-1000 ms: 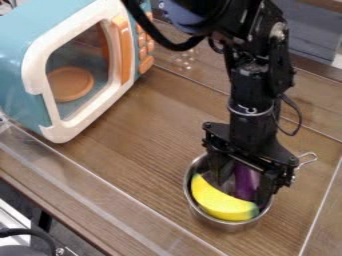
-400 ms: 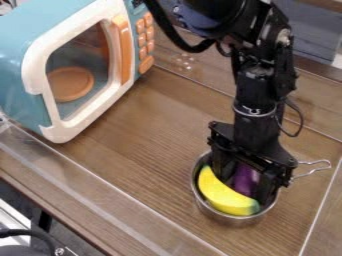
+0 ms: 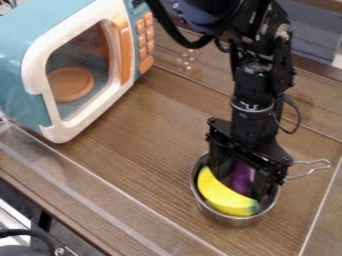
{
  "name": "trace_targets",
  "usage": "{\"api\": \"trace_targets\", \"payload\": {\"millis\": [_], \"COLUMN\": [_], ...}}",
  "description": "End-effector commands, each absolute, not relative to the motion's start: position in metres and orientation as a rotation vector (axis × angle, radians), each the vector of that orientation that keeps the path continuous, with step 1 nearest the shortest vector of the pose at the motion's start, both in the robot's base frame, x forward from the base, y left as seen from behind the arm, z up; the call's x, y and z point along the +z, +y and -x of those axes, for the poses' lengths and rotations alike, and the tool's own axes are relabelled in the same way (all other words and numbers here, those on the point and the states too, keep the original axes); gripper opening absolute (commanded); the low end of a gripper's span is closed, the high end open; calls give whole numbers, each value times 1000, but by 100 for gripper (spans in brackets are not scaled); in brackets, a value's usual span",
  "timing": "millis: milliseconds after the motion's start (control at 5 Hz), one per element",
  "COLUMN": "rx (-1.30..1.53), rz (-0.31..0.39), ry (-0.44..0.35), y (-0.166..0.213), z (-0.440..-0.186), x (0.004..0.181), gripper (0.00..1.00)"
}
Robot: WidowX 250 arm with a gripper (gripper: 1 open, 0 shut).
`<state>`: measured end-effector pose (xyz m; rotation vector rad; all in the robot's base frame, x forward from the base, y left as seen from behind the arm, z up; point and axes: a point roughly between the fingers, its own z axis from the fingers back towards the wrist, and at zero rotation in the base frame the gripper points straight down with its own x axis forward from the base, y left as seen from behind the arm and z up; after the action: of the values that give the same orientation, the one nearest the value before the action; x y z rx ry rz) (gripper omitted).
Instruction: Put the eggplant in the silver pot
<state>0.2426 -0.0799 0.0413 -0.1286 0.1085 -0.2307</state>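
The silver pot (image 3: pixel 203 200) stands on the wooden table at the front right, with its wire handle (image 3: pixel 311 168) pointing right. The purple eggplant (image 3: pixel 243 178) stands on end inside the pot, next to a yellow banana (image 3: pixel 222 193) that lies in the pot's left front part. My gripper (image 3: pixel 245 180) points straight down into the pot. Its two black fingers (image 3: pixel 214 166) stand either side of the eggplant with a gap showing, so it looks open. The eggplant's lower end is hidden behind the banana.
A teal and cream toy microwave (image 3: pixel 74 62) with its door shut stands at the back left. The table's front edge (image 3: pixel 94 215) runs diagonally below the pot. A small clear object (image 3: pixel 183 62) lies behind the arm.
The gripper and arm shifted slightly to the right over the pot. The pot's handle now sits a little lower and further right. The eggplant stays between the fingers inside the pot.
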Motion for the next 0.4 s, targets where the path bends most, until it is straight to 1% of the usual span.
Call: {"api": "trace_targets", "payload": {"millis": [0, 200], "rx": [-244, -274], "rz": [129, 123], "ry": [68, 73], "y": [-71, -66], "z": [-245, -238], "x": [53, 49], "gripper": [100, 100]}}
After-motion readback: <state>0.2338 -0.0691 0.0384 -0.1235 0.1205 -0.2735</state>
